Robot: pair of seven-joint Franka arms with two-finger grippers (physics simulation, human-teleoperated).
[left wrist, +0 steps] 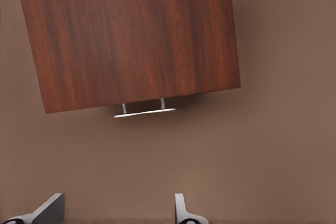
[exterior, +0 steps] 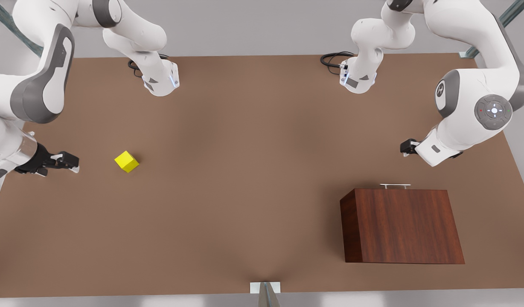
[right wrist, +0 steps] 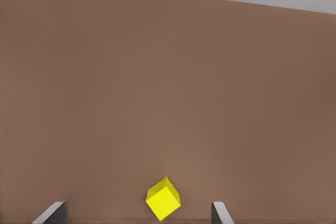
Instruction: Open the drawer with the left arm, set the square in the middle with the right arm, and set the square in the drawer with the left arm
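The square (exterior: 126, 161) is a small yellow cube lying on the table toward the front view's left. My right gripper (exterior: 70, 163) hovers open a short way to its left, and in the right wrist view the square (right wrist: 163, 199) sits between and just beyond the fingertips (right wrist: 219, 212). The drawer is shut inside the wooden box (exterior: 403, 226), with only its silver handle (exterior: 395, 186) sticking out. My left gripper (exterior: 406, 147) hangs open above the table behind that handle (left wrist: 144, 112), well apart from it. The middle (exterior: 245, 170) is bare brown tabletop.
The box (left wrist: 131, 35) stands near the table's front right corner in the front view. Both arm bases (exterior: 161, 81) sit at the far edge with black cables. A small grey bracket (exterior: 265, 288) sits at the near edge.
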